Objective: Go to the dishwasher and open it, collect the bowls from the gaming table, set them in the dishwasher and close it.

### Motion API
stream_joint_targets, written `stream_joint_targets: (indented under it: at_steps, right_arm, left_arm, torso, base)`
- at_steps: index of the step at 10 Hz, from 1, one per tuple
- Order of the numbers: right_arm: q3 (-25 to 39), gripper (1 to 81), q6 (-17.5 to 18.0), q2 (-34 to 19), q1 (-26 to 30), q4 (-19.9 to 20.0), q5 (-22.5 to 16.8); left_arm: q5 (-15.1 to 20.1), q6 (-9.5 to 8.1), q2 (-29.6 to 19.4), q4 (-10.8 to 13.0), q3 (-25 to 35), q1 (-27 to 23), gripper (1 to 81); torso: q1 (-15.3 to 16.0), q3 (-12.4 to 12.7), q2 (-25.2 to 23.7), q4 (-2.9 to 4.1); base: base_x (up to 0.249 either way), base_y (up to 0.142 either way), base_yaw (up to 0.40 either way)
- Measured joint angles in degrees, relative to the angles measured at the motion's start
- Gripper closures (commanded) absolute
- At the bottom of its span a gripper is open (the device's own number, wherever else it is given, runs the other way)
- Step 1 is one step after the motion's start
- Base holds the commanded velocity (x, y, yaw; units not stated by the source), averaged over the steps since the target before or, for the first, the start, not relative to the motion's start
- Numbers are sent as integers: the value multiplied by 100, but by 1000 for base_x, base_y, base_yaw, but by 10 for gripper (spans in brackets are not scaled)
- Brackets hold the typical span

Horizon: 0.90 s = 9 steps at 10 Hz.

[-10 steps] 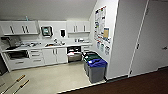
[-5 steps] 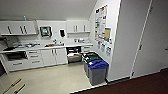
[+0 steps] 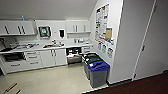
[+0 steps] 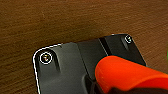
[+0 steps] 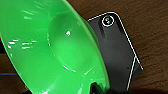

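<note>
Right end effector: a bright green bowl (image 5: 50, 47) sits right against it in the right wrist view, hollow side toward the camera, glossy with small highlights. Fingers hard to make out, so whether they pinch the rim cannot be told. Beyond the bowl, the robot's dark plate, and past that a dark brown wood-grain floor (image 5: 150, 30).

Left end effector: an orange-red rounded object (image 4: 125, 75) lies close against it in the left wrist view, over the robot's dark plate. Cannot tell whether it is a bowl, nor whether the fingers are spread or pressed on it. Same brown wood-grain floor beneath.

Outward, head view: the brown floor nearest the robot gives way to a pale kitchenette floor (image 3: 50, 80). Three bins stand near the right-hand wall, a blue-lidded bin (image 3: 98, 71) closest, a dark green-lidded bin (image 3: 91, 61) just behind it, then a black-topped one. Farther off, under the tabletop (image 3: 37, 48), the dishwasher (image 3: 74, 56) stands open, dark interior showing, between white cabinets (image 3: 53, 57) and a drawer stack. White wall cabinets (image 3: 17, 27) with black handles hang above. A notice board (image 3: 103, 23) with papers hangs on the right-hand wall.
</note>
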Motion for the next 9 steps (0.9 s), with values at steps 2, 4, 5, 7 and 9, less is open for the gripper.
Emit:
stream_joint_targets:
  at_steps: [2,4,5,7,9]
  right_arm:
    - [-17,811,0,-7,-11,0,-9]
    - [-22,811,0,-7,-13,0,-6]
    - [-22,811,0,-2,-13,0,-4]
    - [-22,811,0,-7,-15,0,-4]
    - [-22,811,-2,-5,-6,0,-4]
  left_arm:
    - [0,0,20,1,0,2,811]
    - [0,0,15,1,4,0,811]
    - [0,0,12,0,4,0,811]
    - [0,0,4,0,4,5,811]
    - [0,0,0,1,2,0,811]
  torso:
    - [0,0,-2,0]
    - [0,0,0,0]
    - [0,0,0,0]
    - [0,0,-2,0]
    - [0,0,0,0]
  base:
    - [160,0,0]
    - [160,0,0]
    - [160,0,0]
    - [160,0,0]
    - [159,0,0]
